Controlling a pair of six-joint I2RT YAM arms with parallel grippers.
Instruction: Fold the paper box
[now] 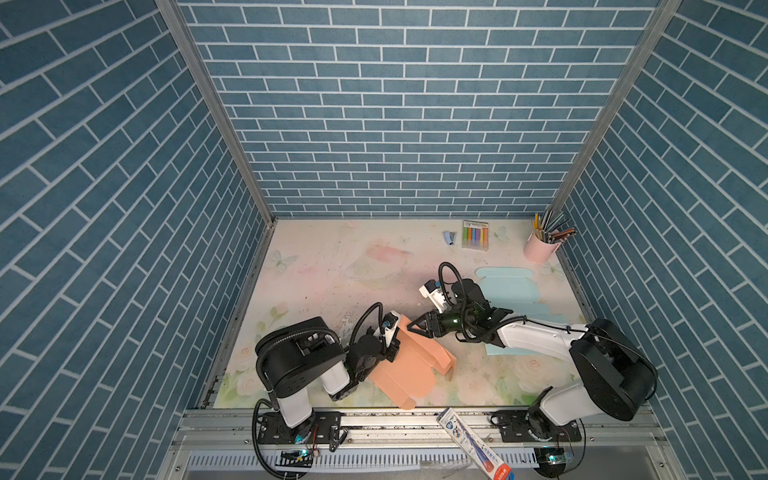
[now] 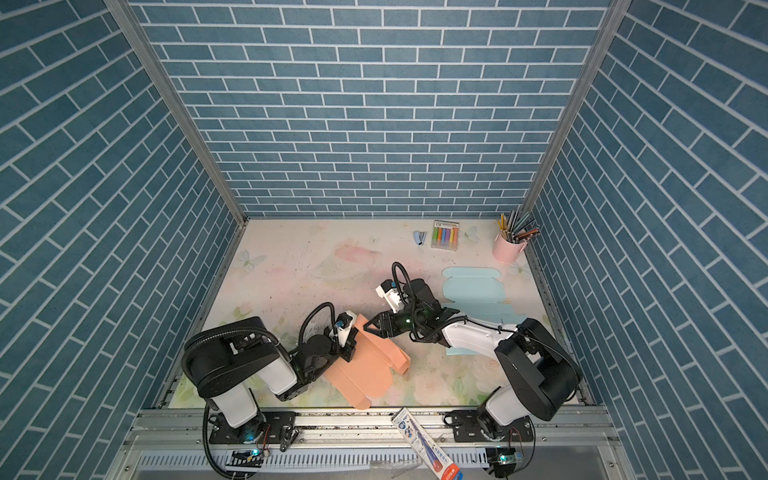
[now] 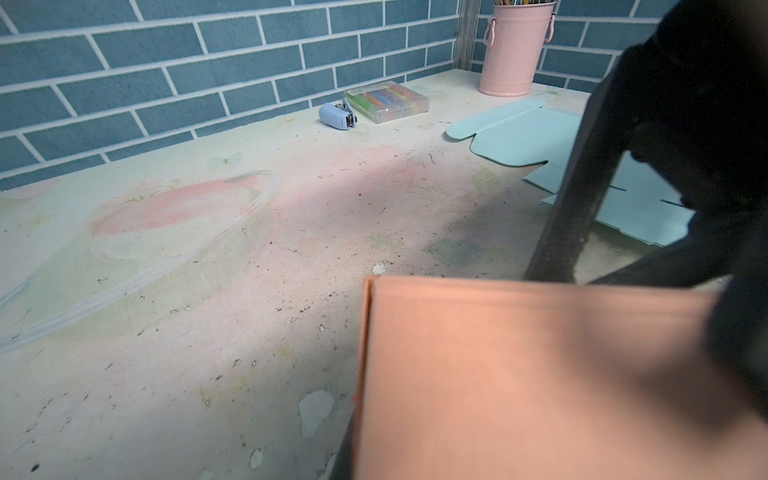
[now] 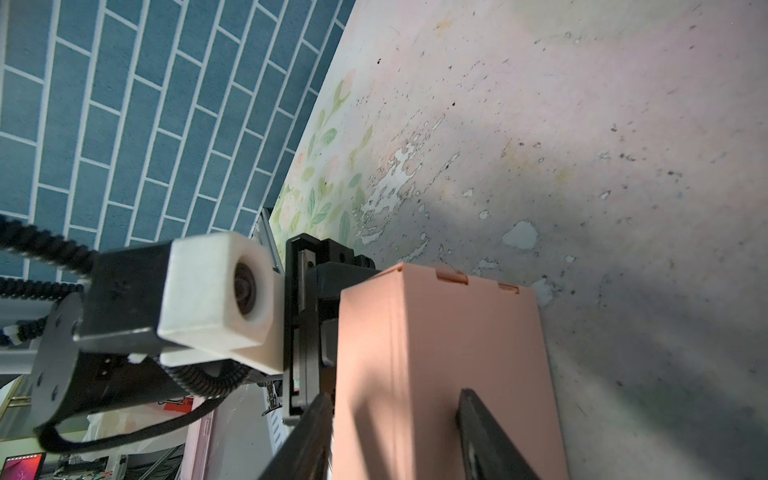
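Though seemingly flaky, floral tabletop (image 1: 332, 270) beneath paper box (image 1: 399, 370), blue brick-patterned walls (image 1: 395, 124).

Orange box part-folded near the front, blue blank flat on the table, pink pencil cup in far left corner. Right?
No: the pink pencil cup stands in the far right corner, as both top views show. The rest holds: orange box part-folded near the front, blue blank flat on the table.

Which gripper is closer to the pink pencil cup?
Right. The right gripper is at the orange box's far edge; the left gripper is at its left side, farther from the pink pencil cup.
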